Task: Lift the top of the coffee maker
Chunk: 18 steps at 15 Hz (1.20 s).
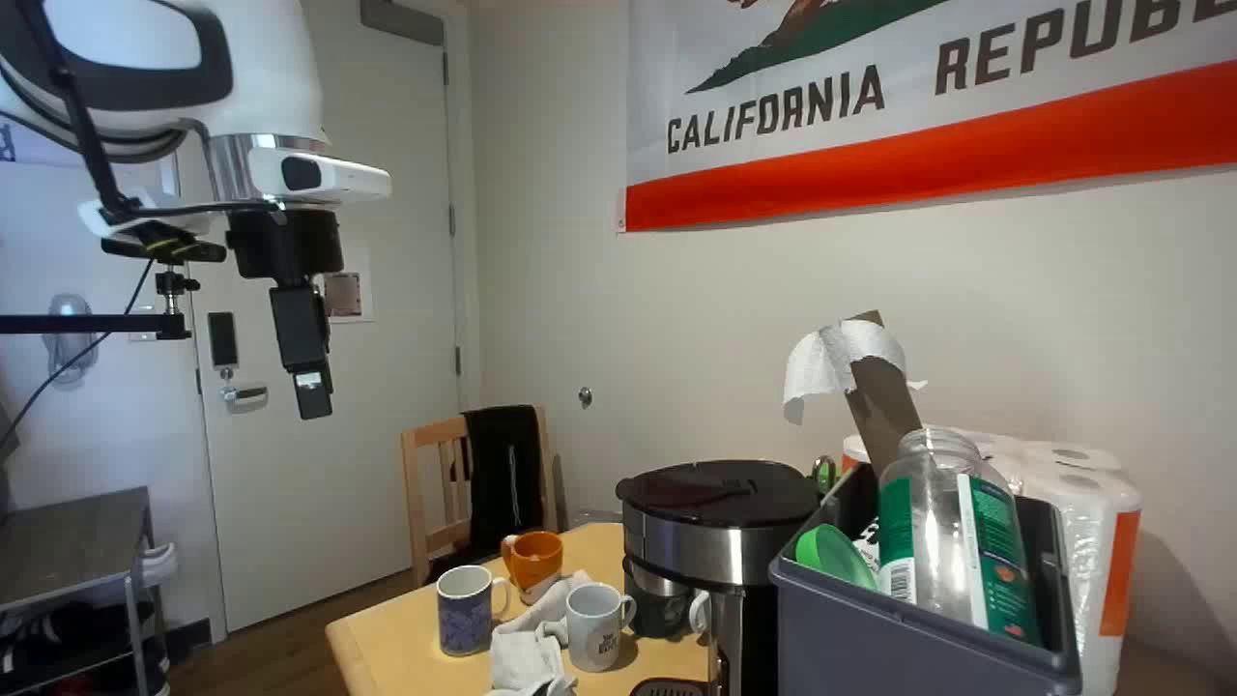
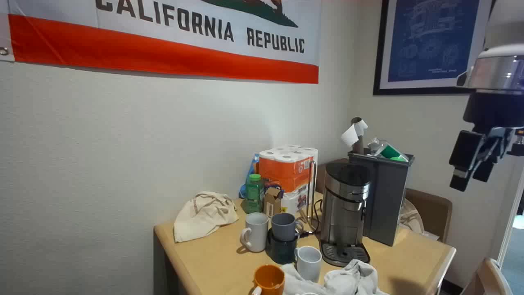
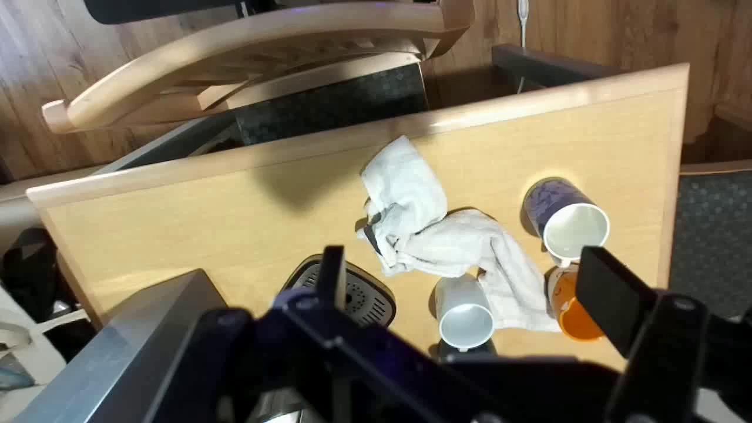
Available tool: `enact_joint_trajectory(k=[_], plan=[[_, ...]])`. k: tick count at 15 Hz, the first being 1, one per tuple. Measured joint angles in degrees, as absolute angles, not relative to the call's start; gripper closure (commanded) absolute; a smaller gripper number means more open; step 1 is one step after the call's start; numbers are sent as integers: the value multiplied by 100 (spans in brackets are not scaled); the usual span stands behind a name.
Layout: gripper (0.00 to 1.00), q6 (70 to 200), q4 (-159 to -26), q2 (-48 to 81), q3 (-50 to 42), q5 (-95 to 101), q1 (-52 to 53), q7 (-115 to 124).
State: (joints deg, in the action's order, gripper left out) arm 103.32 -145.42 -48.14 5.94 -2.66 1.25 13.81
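Note:
The coffee maker (image 1: 744,556) stands upright on the table in both exterior views, with a shiny steel body (image 2: 343,213). Its round black top (image 1: 720,491) lies flat and closed on it, and shows also as a dark disc (image 2: 348,174). In the wrist view only the drip tray (image 3: 367,299) and a bit of steel at the bottom edge show; the top is hidden behind my gripper. My gripper (image 3: 463,261) is open and empty, its fingers wide apart. It hangs pointing down in both exterior views (image 1: 313,394) (image 2: 470,177), well above and apart from the coffee maker.
A dark grey bin (image 1: 928,643) with a plastic jar (image 1: 952,541) and cardboard tube (image 1: 881,396) stands close beside the coffee maker. A white mug (image 3: 464,311), a purple mug (image 3: 564,217), an orange mug (image 3: 573,305) and a cloth (image 3: 411,194) lie in front. Paper rolls (image 2: 286,172) stand behind.

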Motion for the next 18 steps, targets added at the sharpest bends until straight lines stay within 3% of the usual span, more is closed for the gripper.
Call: enact_joint_trajectory(k=[6, 18], plan=[[0, 10629, -14642, -4729, 550, -303, 121, 1379], [0, 15383, -15513, -2859, 111, -945, -138, 1426]])
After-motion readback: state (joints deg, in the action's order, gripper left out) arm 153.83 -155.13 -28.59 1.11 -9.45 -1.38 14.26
